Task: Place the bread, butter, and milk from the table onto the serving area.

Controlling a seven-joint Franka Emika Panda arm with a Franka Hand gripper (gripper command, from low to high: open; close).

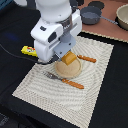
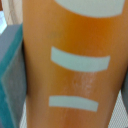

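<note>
The orange-brown bread (image 1: 69,59) sits on or just above the round tan plate (image 1: 72,71) on the cream striped serving area (image 1: 40,82). My gripper (image 1: 64,56) is right at the loaf, mostly hidden under the white wrist. In the wrist view the bread (image 2: 75,65), with its pale marks, fills the frame, and a grey-teal finger (image 2: 10,75) presses against its side. The yellow butter (image 1: 28,50) lies on the black table (image 1: 15,30) beside the mat, at the exterior view's left. The milk is out of view.
Orange-handled cutlery lies on the mat: one piece (image 1: 86,59) beyond the plate and a fork (image 1: 65,80) in front of it. A brown board (image 1: 107,29) at the back holds a grey pot (image 1: 90,15) and a bowl (image 1: 123,17).
</note>
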